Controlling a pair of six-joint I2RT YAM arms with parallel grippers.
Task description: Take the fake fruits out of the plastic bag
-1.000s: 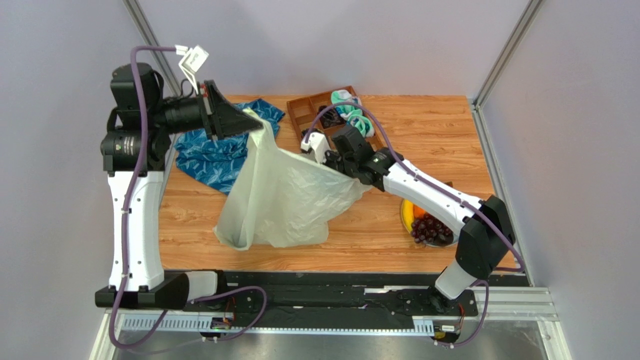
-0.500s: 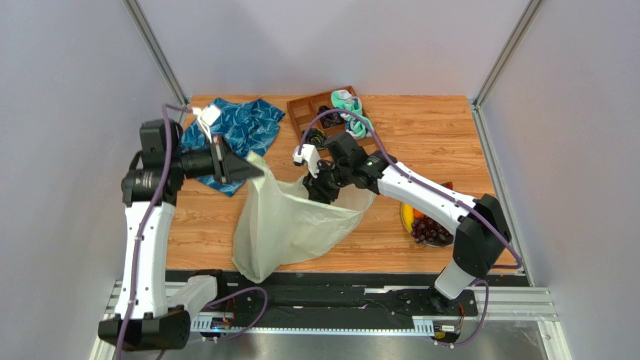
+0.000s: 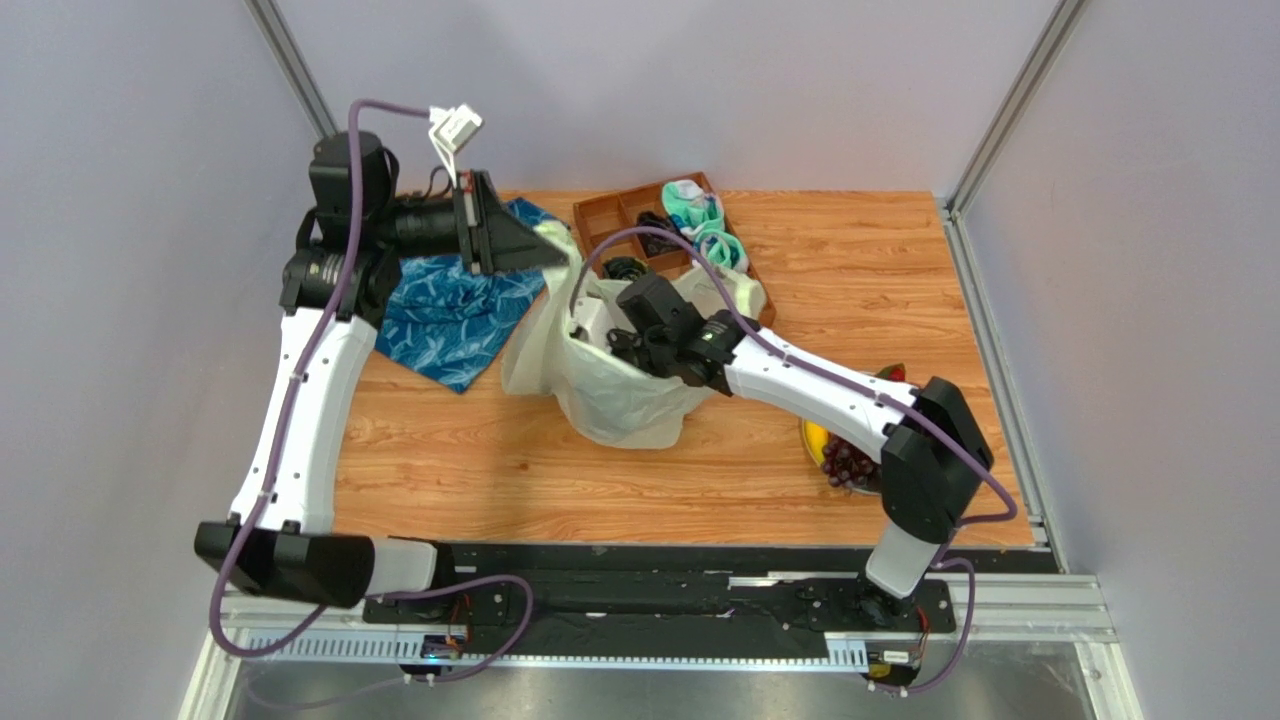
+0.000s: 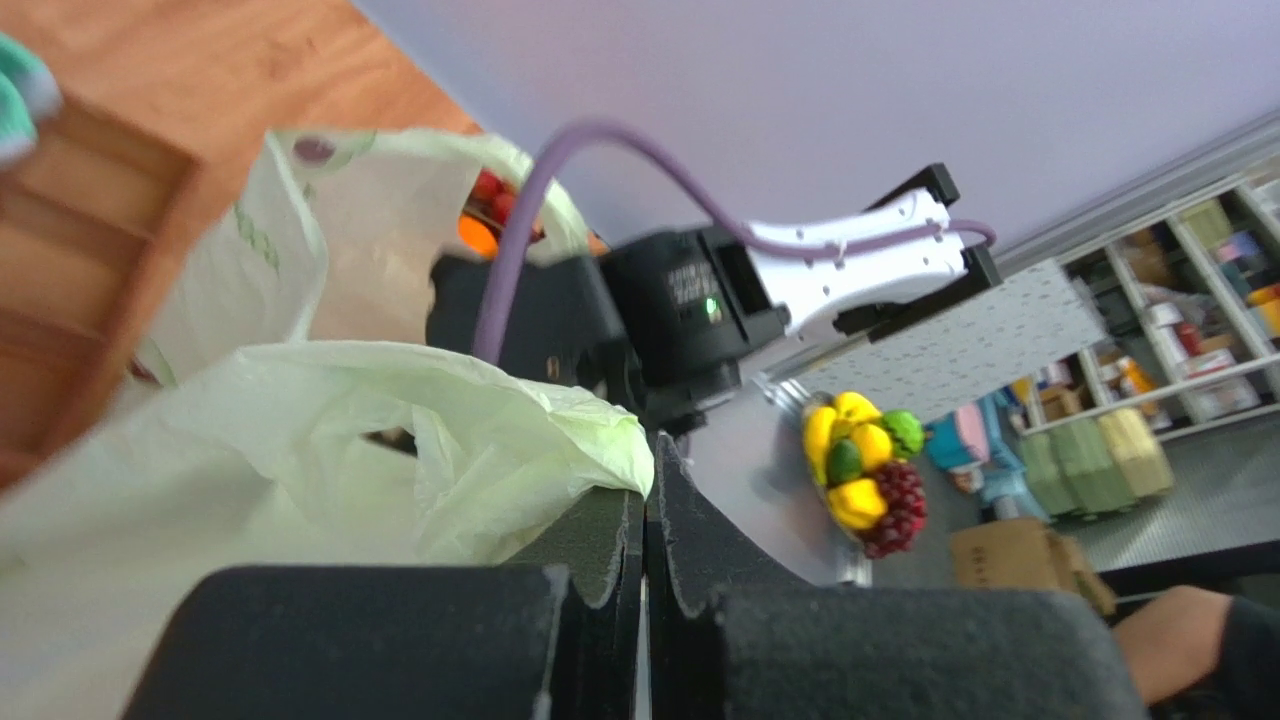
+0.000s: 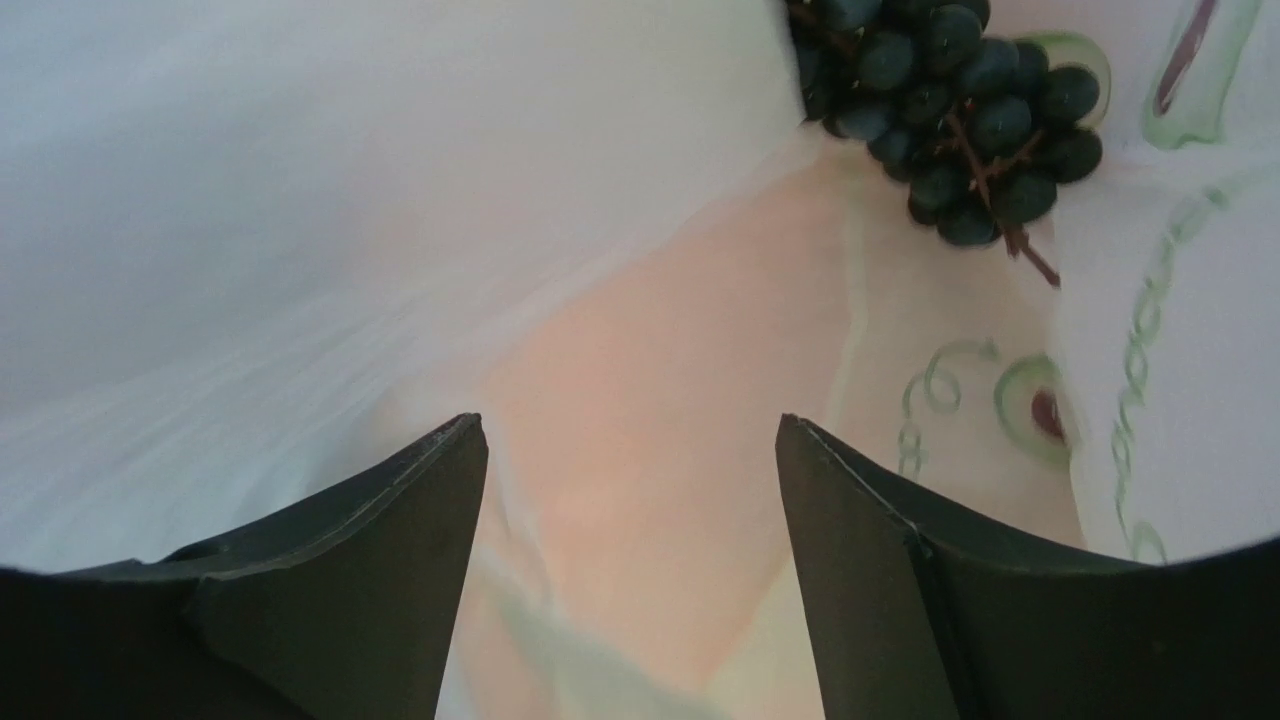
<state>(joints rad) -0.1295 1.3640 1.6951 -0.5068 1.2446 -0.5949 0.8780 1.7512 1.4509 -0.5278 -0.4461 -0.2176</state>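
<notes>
The pale plastic bag point(image 3: 624, 393) stands bunched in the middle of the table, mouth up. My left gripper point(image 3: 538, 249) is shut on the bag's rim and holds it up at the back left; in the left wrist view the jaws point(image 4: 648, 458) pinch the crinkly film point(image 4: 376, 435). My right gripper point(image 3: 616, 339) is inside the bag's mouth. Its wrist view shows the gripper point(image 5: 631, 435) open and empty above the bag's floor, with a dark purple grape bunch point(image 5: 962, 120) lying ahead to the right. Other fruits point(image 3: 831, 450) sit in a bowl at the right, partly hidden by the right arm.
A blue patterned cloth point(image 3: 451, 308) lies at the back left under the left arm. A wooden tray point(image 3: 609, 218) with teal-white socks point(image 3: 706, 225) and black cords stands at the back, just behind the bag. Grey walls close in both sides.
The left arm has moved the bag's rim slightly down and toward the middle. The bag has shifted from the front edge to the middle and bunched up. The right gripper has gone down into its mouth.
</notes>
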